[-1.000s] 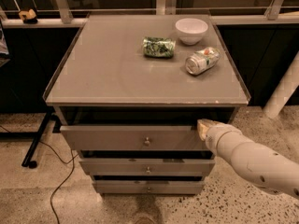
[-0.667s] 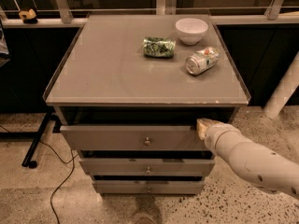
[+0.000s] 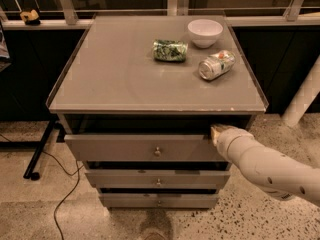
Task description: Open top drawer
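The cream gripper (image 3: 218,132) is resting at the right top corner of the wide grey knobbed top drawer (image 3: 115,148), standing partly out under the bench (image 3: 115,69), its grip impossible to tell, so pulling off-centre is risking slipping or skewing.

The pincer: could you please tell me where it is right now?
In the camera view, the pincer is at the upper right corner of the top drawer, just under the cabinet top and right of the knob.
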